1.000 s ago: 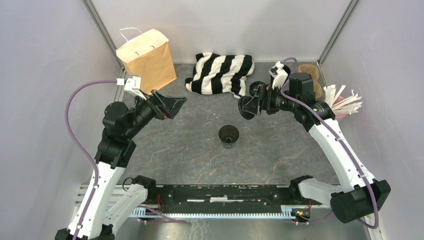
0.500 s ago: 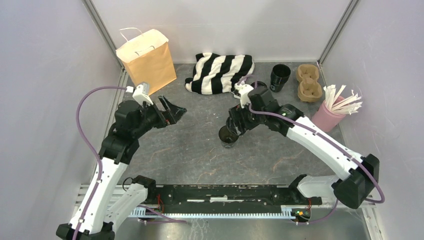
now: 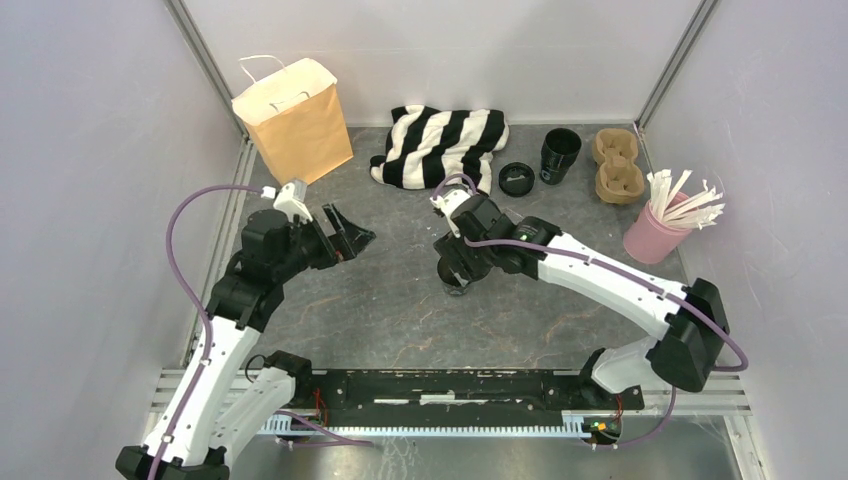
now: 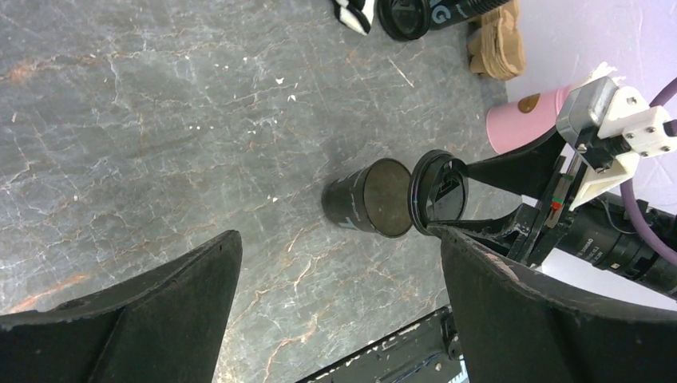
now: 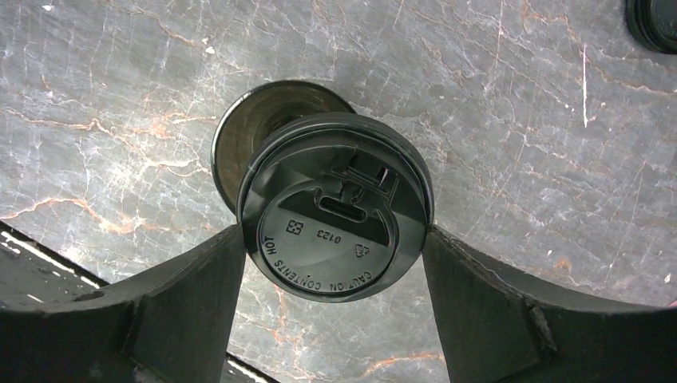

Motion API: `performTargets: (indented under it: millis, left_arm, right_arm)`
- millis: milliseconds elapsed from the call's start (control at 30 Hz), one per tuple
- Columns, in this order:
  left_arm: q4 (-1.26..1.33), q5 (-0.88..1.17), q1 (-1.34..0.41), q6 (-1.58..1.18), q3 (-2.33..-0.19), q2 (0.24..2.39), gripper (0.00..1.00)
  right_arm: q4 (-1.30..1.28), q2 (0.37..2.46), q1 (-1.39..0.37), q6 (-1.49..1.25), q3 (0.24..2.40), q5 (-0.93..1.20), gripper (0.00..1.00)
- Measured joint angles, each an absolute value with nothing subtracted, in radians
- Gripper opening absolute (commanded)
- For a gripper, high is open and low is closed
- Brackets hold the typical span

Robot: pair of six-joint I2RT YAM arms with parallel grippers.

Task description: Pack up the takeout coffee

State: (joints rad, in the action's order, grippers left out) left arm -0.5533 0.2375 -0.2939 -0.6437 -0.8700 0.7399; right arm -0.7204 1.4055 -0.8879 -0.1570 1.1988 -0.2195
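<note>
Beneath the lid (image 5: 335,231), cup (image 5: 259,120) upright, mouth up

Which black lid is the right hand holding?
The lid above the centre cup, clamped in the right hand; the other lid lies loose by the striped cloth.

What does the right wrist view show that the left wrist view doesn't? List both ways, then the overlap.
Right wrist only: the top face of the lid, with its embossed lettering. Left wrist only: the pink cup, the cardboard cup carrier and a corner of the striped cloth. Both: the open coffee cup, and the lid pinched in the right gripper close to its mouth.
</note>
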Motion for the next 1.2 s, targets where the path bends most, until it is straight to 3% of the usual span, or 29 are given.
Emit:
performTargets:
  millis: [433,1200]
  left_arm:
    - [-0.544,0.286,-0.294,-0.683,-0.811,0.756,1.00]
    - [-0.540,0.299,-0.294,-0.694,-0.810,0.791,0.99]
  right_arm:
    - [-0.712,1.543,-0.905,-0.147,1.288,-0.218,0.86]
    - [-0.705,1.548,-0.905,-0.144,1.278,-0.191,0.88]
